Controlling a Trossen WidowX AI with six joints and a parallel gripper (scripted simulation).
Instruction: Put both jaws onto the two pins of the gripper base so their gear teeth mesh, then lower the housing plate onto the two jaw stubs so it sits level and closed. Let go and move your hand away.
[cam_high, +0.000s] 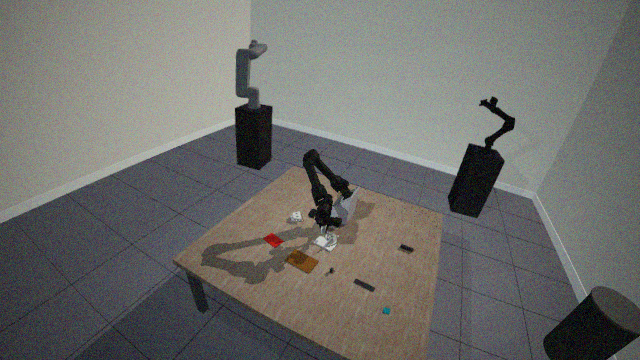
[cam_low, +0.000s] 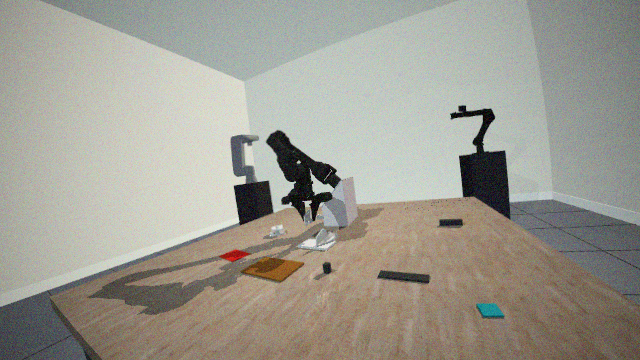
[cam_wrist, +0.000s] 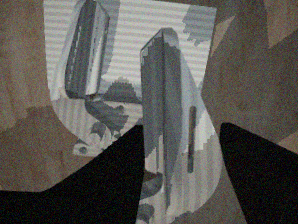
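The white gripper base (cam_high: 319, 243) (cam_low: 306, 245) (cam_wrist: 131, 60) lies on the table. One grey-white jaw (cam_high: 330, 238) (cam_low: 326, 237) (cam_wrist: 86, 55) stands on it; whether its teeth sit properly cannot be told. My gripper (cam_high: 324, 229) (cam_low: 309, 218) (cam_wrist: 182, 133) is shut on the other jaw (cam_low: 307, 216) (cam_wrist: 162, 100), which points down and is held above and just behind the base in the exterior view. In the wrist view this jaw covers part of the base, and its lower end is cut off. A small white part (cam_high: 296, 216) (cam_low: 277, 230), apparently the housing plate, lies apart to the left.
A pale angular block (cam_high: 346, 206) (cam_low: 342, 205) stands close behind my gripper. A red tile (cam_high: 273, 240) (cam_low: 234, 255), an orange tile (cam_high: 302, 261) (cam_low: 272, 269) and a small black cylinder (cam_low: 327, 268) lie nearer the front. Black bars (cam_high: 364, 285) (cam_high: 406, 248) and a teal tile (cam_high: 386, 311) lie right.
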